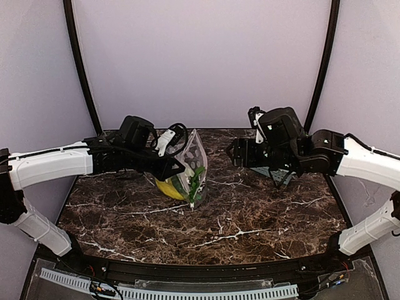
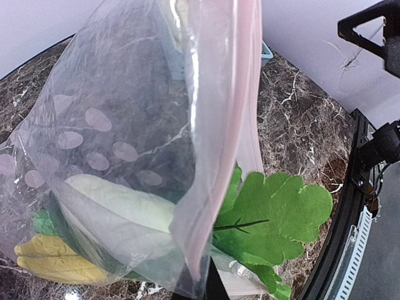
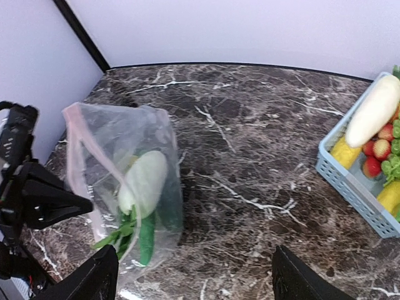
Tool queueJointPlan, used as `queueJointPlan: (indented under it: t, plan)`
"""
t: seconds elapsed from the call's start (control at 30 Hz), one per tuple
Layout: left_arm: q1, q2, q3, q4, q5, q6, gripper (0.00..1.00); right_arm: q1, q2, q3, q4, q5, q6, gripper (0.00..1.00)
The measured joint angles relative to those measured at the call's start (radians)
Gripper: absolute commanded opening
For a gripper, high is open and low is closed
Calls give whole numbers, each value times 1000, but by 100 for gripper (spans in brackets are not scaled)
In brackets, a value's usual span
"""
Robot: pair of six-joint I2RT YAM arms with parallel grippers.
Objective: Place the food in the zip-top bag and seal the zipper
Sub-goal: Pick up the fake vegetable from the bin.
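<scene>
The zip-top bag [image 1: 195, 159] stands held up at the table's middle left. My left gripper [image 1: 177, 167] is shut on its mouth edge; one dark finger [image 2: 217, 289] shows below the plastic. The pink zipper [image 2: 245, 94] runs down the open mouth. Inside are a long white vegetable [image 2: 119, 203], a yellow banana bunch [image 2: 56, 259] and a dark green cucumber [image 3: 147, 237]. A green leafy piece [image 2: 281, 212] sticks out past the zipper. My right gripper [image 3: 194, 287] is open and empty, well right of the bag [image 3: 119, 156], above bare table.
A blue-grey slatted basket [image 3: 356, 181] at the right holds another white vegetable [image 3: 375, 109], small red fruits [image 3: 380, 150] and yellow pieces [image 3: 345, 151]. In the top view it lies under my right arm [image 1: 265, 170]. Black frame posts stand at the back corners.
</scene>
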Motion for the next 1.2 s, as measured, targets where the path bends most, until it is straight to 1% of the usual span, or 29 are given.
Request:
queueJointPlan:
  t: [0.27, 0.53, 0.67, 0.87, 1.03, 1.2]
  plan:
    - [0, -5, 0, 0, -16, 8, 1, -179, -5, 0, -150, -27, 0, 84]
    - [0, -16, 0, 0, -16, 8, 1, -375, 63, -3, -202, -100, -8, 85]
    - [0, -19, 0, 0, -16, 8, 1, -486, 79, -37, -174, -170, -8, 84]
    - [0, -29, 0, 0, -15, 8, 1, -649, 109, -80, -82, -326, -11, 80]
    - [0, -31, 0, 0, -8, 8, 1, -728, 177, -77, -2, -392, -11, 77]
    - [0, -31, 0, 1, 3, 7, 1, -771, 273, -54, 51, -449, -11, 75]
